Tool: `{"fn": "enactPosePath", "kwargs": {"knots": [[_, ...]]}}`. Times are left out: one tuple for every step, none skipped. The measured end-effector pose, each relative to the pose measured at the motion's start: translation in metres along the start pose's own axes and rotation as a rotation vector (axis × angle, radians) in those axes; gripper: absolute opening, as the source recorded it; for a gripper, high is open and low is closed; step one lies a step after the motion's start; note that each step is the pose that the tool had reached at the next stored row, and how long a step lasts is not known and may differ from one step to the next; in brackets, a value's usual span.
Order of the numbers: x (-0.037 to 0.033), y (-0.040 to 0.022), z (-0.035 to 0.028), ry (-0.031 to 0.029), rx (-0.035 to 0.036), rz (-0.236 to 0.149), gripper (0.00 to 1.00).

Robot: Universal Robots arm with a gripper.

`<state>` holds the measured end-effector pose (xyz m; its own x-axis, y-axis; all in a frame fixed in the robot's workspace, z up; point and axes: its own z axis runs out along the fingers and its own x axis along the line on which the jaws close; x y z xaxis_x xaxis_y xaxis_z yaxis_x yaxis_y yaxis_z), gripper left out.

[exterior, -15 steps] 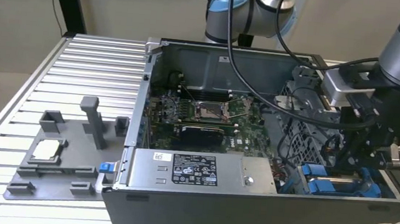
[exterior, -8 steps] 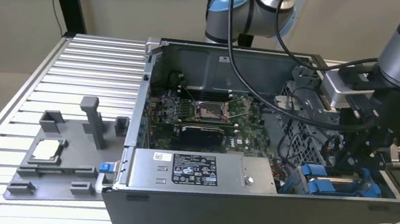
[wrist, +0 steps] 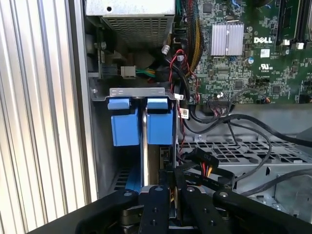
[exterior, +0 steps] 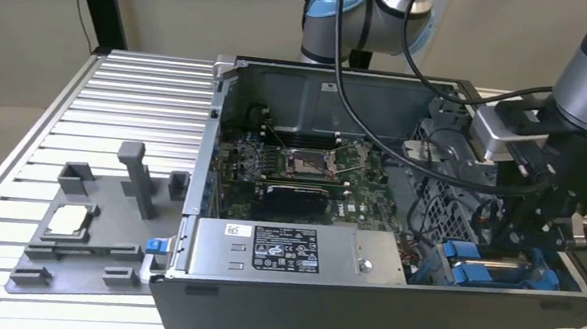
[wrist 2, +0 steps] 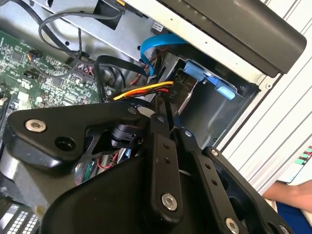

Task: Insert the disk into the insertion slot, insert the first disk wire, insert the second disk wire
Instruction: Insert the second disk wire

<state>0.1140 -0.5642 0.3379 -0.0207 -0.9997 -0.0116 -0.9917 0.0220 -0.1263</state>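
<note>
- Tool (exterior: 533, 228) is low right in the exterior view, reaching down into the open computer case (exterior: 365, 317) on the slatted table (exterior: 116, 99).
- Tool fingers (wrist: 161, 204) are together, clamped on a connector with yellow, red and black wires (wrist: 204, 170).
- Disk (exterior: 493, 273) in its blue carrier sits in the insertion slot (exterior: 445, 264), directly below the tool.
- Grey power supply (exterior: 296, 250) lies to the exterior view's left of the slot.
</note>
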Motion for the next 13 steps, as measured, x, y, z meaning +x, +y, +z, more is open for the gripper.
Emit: {"fn": "enactPosePath", "kwargs": {"knots": [[0.0000, 0.0000, 0.0002, -0.0001, 0.0000, -0.001, 0.00], [0.0000, 0.0001, 0.0005, -0.0002, -0.0001, -0.002, 0.00], [0.0000, 0.0001, 0.0008, -0.0004, -0.0001, -0.003, 0.00], [0.0000, 0.0002, 0.0011, -0.0005, -0.0001, -0.004, 0.00], [0.0000, 0.0002, 0.0013, -0.0006, -0.0001, -0.005, 0.00], [0.0000, 0.0003, 0.0014, -0.0007, -0.0001, -0.006, 0.00], [0.0000, 0.0004, 0.0014, -0.0008, 0.0000, -0.006, 0.00], [0.0000, 0.0003, 0.0010, -0.0013, 0.0000, -0.006, 0.00], [0.0000, 0.0002, 0.0002, -0.0021, 0.0000, -0.005, 0.00], [0.0000, 0.0001, -0.0011, -0.0025, -0.0003, -0.005, 0.00], [0.0000, -0.0003, -0.0038, -0.0014, -0.0009, -0.006, 0.00], [-0.0001, -0.0006, -0.0061, -0.0011, -0.0015, -0.006, 0.00], [-0.0001, -0.0008, -0.0080, -0.0013, -0.0020, -0.006, 0.00]]}}
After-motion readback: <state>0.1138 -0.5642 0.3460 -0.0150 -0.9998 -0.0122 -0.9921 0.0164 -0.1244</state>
